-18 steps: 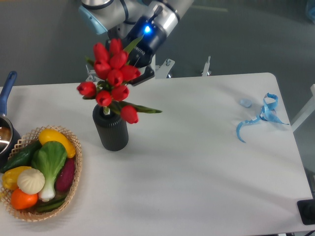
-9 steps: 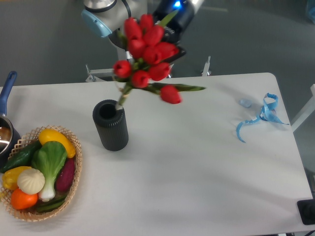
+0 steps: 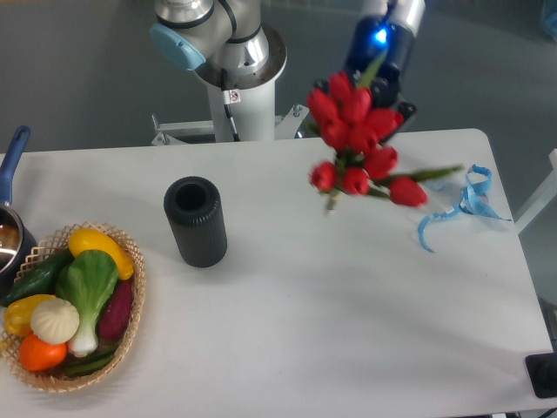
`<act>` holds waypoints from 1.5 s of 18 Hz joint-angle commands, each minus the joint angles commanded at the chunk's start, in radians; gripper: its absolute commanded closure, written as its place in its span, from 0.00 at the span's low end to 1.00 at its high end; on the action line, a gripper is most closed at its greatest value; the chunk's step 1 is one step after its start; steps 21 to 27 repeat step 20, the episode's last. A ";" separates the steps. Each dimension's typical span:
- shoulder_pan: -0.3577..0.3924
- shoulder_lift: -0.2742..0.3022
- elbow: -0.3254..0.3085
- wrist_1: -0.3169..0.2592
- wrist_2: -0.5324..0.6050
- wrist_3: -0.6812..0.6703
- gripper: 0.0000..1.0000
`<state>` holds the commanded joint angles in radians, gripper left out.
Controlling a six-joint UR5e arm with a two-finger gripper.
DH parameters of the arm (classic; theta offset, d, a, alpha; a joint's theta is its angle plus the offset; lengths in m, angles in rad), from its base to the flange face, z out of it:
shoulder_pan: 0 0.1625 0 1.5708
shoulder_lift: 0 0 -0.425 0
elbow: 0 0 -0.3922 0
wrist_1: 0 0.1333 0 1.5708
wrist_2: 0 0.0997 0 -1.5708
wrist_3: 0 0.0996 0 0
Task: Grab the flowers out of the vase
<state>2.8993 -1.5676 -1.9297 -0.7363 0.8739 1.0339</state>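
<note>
Flowers airborne, one vase

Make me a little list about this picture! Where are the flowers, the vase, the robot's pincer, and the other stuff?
flowers: red tulip bunch, in the air, right of the vase, clear of it
vase: black ribbed, upright on the white table, mouth empty
pincer: behind the buds, mostly hidden; it carries the flowers
basket: wicker, toy vegetables inside, left front
ribbon: blue, on the table's right
pan: blue-handled, left edge
</note>
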 joint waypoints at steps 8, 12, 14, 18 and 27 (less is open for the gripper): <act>-0.115 -0.138 0.047 -0.043 0.308 -0.014 1.00; -0.185 -0.207 0.112 -0.097 0.456 -0.011 1.00; -0.210 -0.219 0.121 -0.094 0.503 0.005 1.00; -0.232 -0.235 0.137 -0.097 0.548 0.064 1.00; -0.241 -0.238 0.135 -0.095 0.569 0.064 1.00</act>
